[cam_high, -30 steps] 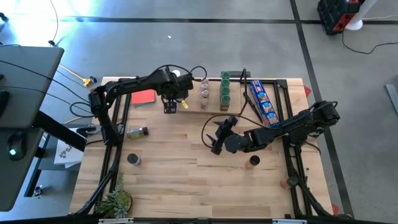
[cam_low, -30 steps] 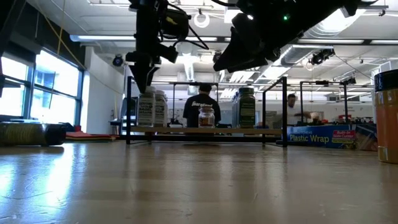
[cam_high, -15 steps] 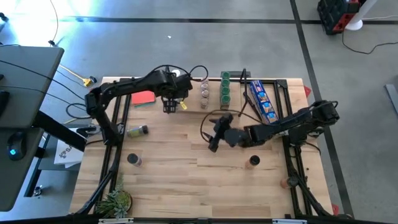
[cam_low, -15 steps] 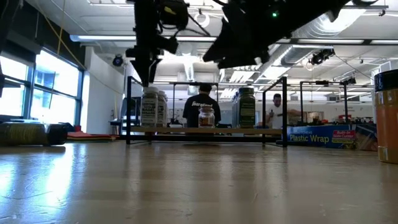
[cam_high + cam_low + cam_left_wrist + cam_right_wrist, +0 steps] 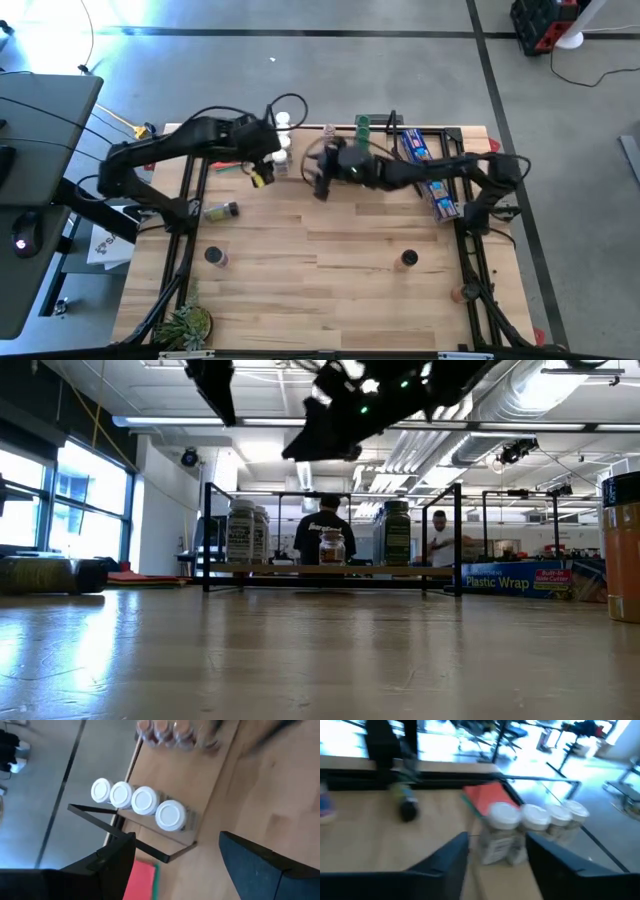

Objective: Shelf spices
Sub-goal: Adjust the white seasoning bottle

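The shelf (image 5: 300,150) stands at the table's far edge and also shows in the low view (image 5: 330,570). On it stand a row of white-capped jars (image 5: 145,802), brown-capped jars (image 5: 328,140) and green-capped jars (image 5: 362,130). My left gripper (image 5: 262,170) is open and empty, raised above the table just left and near of the white-capped row; its wrist view (image 5: 185,870) looks down on those jars. My right gripper (image 5: 318,180) is open and empty, raised in front of the shelf, with the nearest white-capped jar (image 5: 502,835) ahead of its fingertips.
Loose jars are on the table: one lying at the left (image 5: 222,210), one standing at the near left (image 5: 213,256), a black-capped one at the near right (image 5: 408,259). A red card (image 5: 142,880) lies left of the shelf, a blue package (image 5: 443,205) right of it.
My left gripper has risen from above the white-capped jars. My right gripper has swung from mid-table toward the far edge and the left, up to the front of the shelf. The jars on the shelf have stayed in place.
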You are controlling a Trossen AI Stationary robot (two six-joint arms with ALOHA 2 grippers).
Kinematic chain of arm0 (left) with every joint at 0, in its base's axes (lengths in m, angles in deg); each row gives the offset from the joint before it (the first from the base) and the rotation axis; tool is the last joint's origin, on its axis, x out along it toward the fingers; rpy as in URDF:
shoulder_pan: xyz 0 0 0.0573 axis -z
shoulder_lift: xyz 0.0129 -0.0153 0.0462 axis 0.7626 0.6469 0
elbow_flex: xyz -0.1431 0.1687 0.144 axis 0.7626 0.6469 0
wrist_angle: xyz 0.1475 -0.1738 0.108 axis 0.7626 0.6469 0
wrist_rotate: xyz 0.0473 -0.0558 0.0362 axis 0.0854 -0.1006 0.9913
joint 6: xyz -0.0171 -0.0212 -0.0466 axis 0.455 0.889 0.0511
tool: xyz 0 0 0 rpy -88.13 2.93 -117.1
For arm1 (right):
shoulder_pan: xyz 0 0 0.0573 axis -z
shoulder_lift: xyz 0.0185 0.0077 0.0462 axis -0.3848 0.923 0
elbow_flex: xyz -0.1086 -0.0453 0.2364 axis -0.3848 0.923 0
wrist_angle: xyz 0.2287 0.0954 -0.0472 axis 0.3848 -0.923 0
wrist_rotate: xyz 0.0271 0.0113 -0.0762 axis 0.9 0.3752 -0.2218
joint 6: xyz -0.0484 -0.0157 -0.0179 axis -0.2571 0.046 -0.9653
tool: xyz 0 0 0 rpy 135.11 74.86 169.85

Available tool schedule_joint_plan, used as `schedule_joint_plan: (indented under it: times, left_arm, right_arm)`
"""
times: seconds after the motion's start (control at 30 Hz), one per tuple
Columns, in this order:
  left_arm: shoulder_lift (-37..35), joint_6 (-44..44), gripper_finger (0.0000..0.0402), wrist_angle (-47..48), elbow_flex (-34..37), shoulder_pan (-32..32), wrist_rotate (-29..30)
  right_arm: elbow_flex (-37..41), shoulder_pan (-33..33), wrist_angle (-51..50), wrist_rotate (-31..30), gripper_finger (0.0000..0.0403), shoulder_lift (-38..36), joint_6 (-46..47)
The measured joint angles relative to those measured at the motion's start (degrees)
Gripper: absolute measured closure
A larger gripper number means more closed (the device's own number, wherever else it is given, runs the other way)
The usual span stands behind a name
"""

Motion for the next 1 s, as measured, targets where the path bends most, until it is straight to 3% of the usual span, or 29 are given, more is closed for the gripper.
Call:
schedule_joint_plan:
  times: [0.17, 0.27, 0.63, 1.0]
  left_arm:
    - [-3.5, 4.2, 0.0119, 0.0, 0.0, 3.6, 2.6]
    - [-4.6, 5.3, 0.0119, 0.0, 0.0, 5.1, 3.4]
    - [-4.8, 6.7, 0.0119, 1.4, 0.0, 8.0, 3.6]
    - [-4.8, 9.8, 0.0119, 4.9, 0.6, 9.3, 4.0]
  right_arm:
    - [-7.6, 5.4, -2.3, 1.6, 0.0346, 7.9, 4.0]
    - [-11.9, 7.7, -2.4, 4.1, 0.0392, 12.8, 6.3]
    - [-22.8, 10.3, -8.2, 3.2, 0.0402, 25.2, 11.9]
    - [-22.8, 8.5, -10.4, 0.4, 0.0403, 25.1, 10.9]
